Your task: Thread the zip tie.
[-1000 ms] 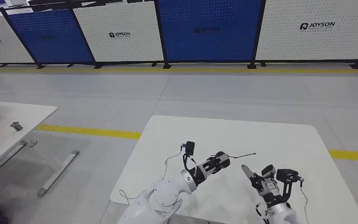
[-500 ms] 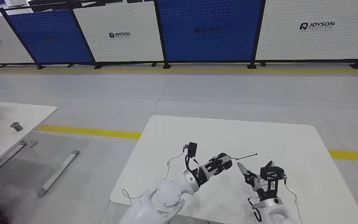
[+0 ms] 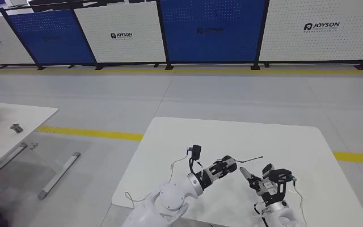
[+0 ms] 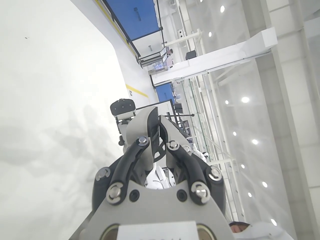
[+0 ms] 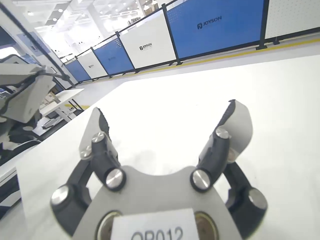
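Left gripper (image 3: 228,165): we found it over the near part of the worktop (image 3: 187,142); in its own wrist view (image 4: 159,117) the jaws were pressed together on one end of the zip tie
Zip tie (image 3: 249,160): a thin dark strip held clear of the worktop, running straight out from the left jaws toward the far right; its free end (image 4: 187,114) hung in the air and touched nothing
Tip of the strip: we noted a slight thickening there that might have been the head, but it was too small for us to tell
Right gripper (image 3: 255,172): just beside the left one, below the strip's free half; its jaws stood wide apart and held nothing (image 5: 166,107)
Contact between right jaws and strip: none that we could make out; the two were near but apart
Done so far: we judged the pick-up finished, with the tie lifted and presented in one grip
Not yet done: no loop was formed, no second grip was on the strip, and the tail had not entered the head
Progress: early, by our reckoning; the threading itself was all to come
Next need: we judged that the open jaws had to take the free end before any bending could begin
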### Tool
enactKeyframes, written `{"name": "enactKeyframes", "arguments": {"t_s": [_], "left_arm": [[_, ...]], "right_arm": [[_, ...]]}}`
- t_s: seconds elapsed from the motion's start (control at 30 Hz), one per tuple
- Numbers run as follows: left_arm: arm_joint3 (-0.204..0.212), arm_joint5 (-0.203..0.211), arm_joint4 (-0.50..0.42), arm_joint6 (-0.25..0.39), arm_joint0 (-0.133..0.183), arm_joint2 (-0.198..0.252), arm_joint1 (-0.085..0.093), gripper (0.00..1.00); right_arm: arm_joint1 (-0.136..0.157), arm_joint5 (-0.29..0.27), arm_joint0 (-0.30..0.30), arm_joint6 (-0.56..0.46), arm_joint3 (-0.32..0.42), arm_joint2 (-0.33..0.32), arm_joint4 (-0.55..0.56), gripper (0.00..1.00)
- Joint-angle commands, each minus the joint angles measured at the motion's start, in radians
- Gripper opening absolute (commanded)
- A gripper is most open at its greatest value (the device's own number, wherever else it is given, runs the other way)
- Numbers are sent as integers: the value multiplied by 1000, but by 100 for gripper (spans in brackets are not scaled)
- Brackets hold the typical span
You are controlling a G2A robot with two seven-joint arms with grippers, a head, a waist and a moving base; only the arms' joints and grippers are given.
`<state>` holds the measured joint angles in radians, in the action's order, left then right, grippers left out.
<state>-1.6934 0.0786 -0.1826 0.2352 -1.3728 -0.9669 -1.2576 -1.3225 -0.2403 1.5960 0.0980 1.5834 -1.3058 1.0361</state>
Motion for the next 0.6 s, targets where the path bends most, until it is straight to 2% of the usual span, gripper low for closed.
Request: {"name": "enactKeyframes", "arguments": {"t_s": [0.0,0.1,0.2,0.33,0.4,0.43,0.5,0.53,0.57], "left_arm": [[0,0,0,0,0,0,0,0],[0,0,0,-2,0,0,0,0],[1,-2,5,-11,0,5,-1,0],[2,-3,7,-18,2,11,-3,0],[0,-4,12,-22,3,13,-3,0],[-1,-4,16,-23,3,14,-3,0],[-2,-4,21,-27,2,14,-4,0],[-3,-6,23,-28,2,14,-4,0],[-4,-7,25,-29,2,14,-3,0]], "right_arm": [[0,1,0,1,0,0,1,100],[0,-3,0,9,6,4,0,100],[0,-49,21,82,18,4,-28,100],[-2,-12,30,127,18,9,-10,100],[-4,0,24,120,11,22,-2,80],[-4,2,22,116,9,25,-2,62],[-4,-11,16,98,3,33,-4,36],[-4,-20,13,88,2,35,-8,34],[-3,-32,11,78,1,38,-11,36]]}}
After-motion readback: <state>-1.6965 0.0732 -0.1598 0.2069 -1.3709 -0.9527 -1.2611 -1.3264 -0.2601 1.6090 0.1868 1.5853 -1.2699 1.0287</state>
